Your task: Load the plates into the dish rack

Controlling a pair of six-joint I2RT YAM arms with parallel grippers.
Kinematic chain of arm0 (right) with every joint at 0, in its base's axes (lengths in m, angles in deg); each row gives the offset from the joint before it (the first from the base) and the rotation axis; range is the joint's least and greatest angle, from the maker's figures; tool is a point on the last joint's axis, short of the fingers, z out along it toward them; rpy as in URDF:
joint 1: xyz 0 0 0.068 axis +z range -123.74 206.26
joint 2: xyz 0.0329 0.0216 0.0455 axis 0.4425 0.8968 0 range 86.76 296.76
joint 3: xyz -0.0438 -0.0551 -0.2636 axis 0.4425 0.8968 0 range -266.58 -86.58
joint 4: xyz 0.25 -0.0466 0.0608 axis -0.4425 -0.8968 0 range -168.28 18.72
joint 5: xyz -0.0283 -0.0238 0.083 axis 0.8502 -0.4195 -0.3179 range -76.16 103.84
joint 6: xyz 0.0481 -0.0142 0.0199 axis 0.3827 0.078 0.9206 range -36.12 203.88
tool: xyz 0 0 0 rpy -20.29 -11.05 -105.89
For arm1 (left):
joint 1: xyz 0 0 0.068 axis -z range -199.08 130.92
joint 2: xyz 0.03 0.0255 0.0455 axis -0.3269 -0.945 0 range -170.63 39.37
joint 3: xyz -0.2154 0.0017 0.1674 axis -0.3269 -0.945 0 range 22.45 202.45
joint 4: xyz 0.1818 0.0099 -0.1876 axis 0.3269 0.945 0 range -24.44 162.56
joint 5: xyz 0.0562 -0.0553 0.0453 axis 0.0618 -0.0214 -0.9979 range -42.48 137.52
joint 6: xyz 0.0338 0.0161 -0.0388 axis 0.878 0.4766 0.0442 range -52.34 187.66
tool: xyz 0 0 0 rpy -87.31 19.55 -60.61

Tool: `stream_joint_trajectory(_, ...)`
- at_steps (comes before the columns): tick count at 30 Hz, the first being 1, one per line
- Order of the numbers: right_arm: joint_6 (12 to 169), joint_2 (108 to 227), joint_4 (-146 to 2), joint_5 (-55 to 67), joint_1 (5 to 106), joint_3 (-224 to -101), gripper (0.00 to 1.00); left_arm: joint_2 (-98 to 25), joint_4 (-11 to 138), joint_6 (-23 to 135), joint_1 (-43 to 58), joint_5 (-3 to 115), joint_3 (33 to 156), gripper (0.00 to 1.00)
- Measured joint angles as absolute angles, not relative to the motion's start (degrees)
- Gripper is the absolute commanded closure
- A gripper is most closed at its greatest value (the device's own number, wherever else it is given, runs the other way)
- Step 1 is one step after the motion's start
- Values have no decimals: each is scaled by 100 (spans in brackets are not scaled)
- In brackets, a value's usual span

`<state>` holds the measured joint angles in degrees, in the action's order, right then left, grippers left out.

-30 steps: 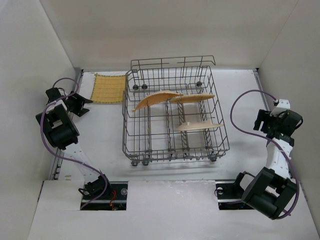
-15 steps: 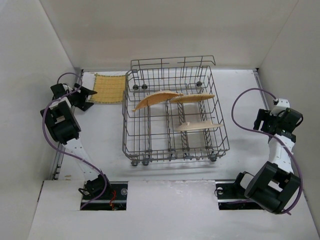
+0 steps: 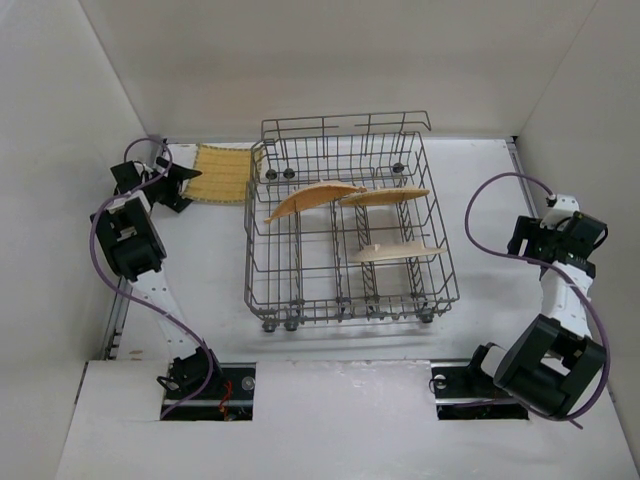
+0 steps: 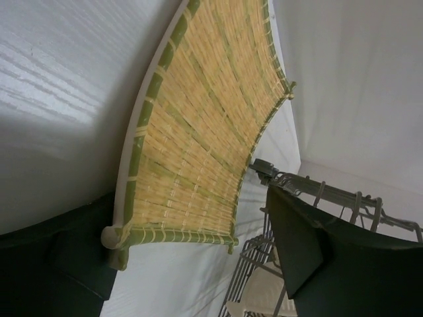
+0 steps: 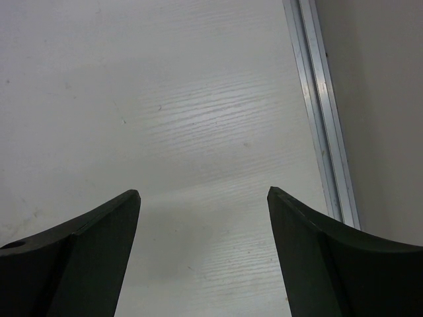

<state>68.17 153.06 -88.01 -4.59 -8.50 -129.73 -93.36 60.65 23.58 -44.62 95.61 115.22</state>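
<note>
One yellow grid-ribbed plate (image 3: 224, 173) lies on the table at the back left, beside the dish rack (image 3: 345, 300). My left gripper (image 3: 183, 185) is open at that plate's left edge. In the left wrist view the plate (image 4: 198, 125) has its near rim between the spread fingers (image 4: 310, 244), and nothing is clamped. Inside the rack rest two orange plates (image 3: 312, 198) (image 3: 385, 196) and a pale plate (image 3: 400, 252), leaning among the tines. My right gripper (image 3: 520, 238) hangs open over bare table at the far right, with nothing between its fingers (image 5: 99, 251).
White walls close in the table on the left, back and right. An aluminium rail (image 5: 324, 125) runs along the right edge beside the right gripper. The rack's wire corner (image 4: 297, 191) stands close to the left gripper's right finger.
The left arm has moved towards the back wall and its jaws have spread wider around the yellow plate's left edge. The plate has shifted slightly right. The right arm has barely moved.
</note>
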Motion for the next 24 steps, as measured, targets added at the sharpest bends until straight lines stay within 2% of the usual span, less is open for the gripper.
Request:
stream_joint_trajectory(3,6800,15374,-8851,-461,-850,-13022,16,-9478,6015,2330,-4414,9533,11601,52)
stream_joint_trajectory(11,6769,15402,-8913,-464,-850,-13037,16,-9710,5941,2262,-4126,9513,11625,86)
stream_joint_trajectory(15,6758,15402,-8910,-461,-850,-13037,16,-9719,5899,2262,-4058,9500,11622,93)
stream_joint_trajectory(24,6756,15374,-8895,-470,-848,-13035,16,-9358,5958,2367,-4047,9216,11279,98)
